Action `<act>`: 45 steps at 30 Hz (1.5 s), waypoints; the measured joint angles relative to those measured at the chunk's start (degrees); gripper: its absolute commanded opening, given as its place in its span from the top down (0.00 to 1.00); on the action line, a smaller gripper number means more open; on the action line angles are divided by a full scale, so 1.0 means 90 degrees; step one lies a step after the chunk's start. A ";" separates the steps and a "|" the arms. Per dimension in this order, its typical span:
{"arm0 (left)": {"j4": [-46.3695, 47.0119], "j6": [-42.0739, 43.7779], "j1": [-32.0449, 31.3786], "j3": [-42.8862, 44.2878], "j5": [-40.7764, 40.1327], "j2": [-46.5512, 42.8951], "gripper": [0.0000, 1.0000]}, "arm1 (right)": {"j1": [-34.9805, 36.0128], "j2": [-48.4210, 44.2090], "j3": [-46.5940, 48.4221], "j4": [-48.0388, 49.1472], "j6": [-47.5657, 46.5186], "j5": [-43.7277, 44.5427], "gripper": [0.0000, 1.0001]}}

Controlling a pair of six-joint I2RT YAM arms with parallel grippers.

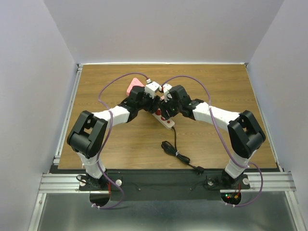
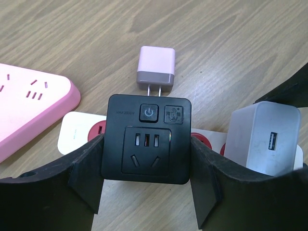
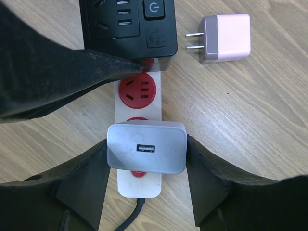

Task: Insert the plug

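Both arms meet over the white power strip (image 3: 156,103), which lies near the middle of the table (image 1: 216,144), a little toward its far edge; the step in hand looks like seating a plug into it. The left claw (image 2: 147,163) is clenched on the black adapter (image 2: 147,139), its fingers pressed to both sides, and the adapter sits over the strip's far end. The right claw (image 3: 147,149) grasps the grey charger (image 3: 159,132), which sits over a socket toward the cord end; one red socket (image 3: 137,93) lies bare between the two. Whether either set of prongs is fully home cannot be told. The next move likely calls for a straight, square push down on the held plug, the other arm bracing the strip against sliding. A pink charger (image 3: 231,37) lies loose just beyond the adapter; a pink strip (image 2: 29,110) rests nearer the far-left corner. The black cord (image 1: 175,147) trails toward the near edge; the wood-grain table sits between plain pale walls (image 1: 168,29).
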 measured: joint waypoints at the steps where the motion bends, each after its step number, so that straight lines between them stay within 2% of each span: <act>1: 0.0121 -0.0032 -0.0024 -0.0068 -0.0056 -0.0015 1.00 | 0.0000 0.0000 0.0000 -0.0002 -0.0007 0.0017 0.78; 12: 0.1299 -0.0185 -0.0177 -0.0731 -0.0406 -0.0070 1.00 | -0.0100 0.0000 -0.0010 0.0002 -0.0493 -0.0257 0.80; 13: 0.1382 -0.0189 -0.0189 -0.0772 -0.0425 -0.0070 1.00 | -0.0117 0.0000 -0.0019 0.0010 -0.0515 -0.0299 0.82; 17: 0.1739 -0.0233 -0.0253 -0.0969 -0.0573 -0.0070 1.00 | -0.0168 -0.0046 -0.0151 0.0172 -0.0612 -0.0420 0.99; 18: 0.1855 -0.0267 -0.0270 -0.1032 -0.0629 -0.0070 1.00 | -0.0177 -0.0080 -0.0221 0.0255 -0.0636 -0.0447 1.00; 32: 0.3135 -0.0622 -0.0384 -0.1666 -0.0979 0.0000 1.00 | -0.0226 -0.0294 -0.0823 0.1061 -0.0675 -0.0563 1.00; 45: 0.3456 -0.0699 -0.0430 -0.1792 -0.1083 0.0056 1.00 | -0.0274 -0.0554 -0.1668 0.2208 -0.0345 -0.0551 1.00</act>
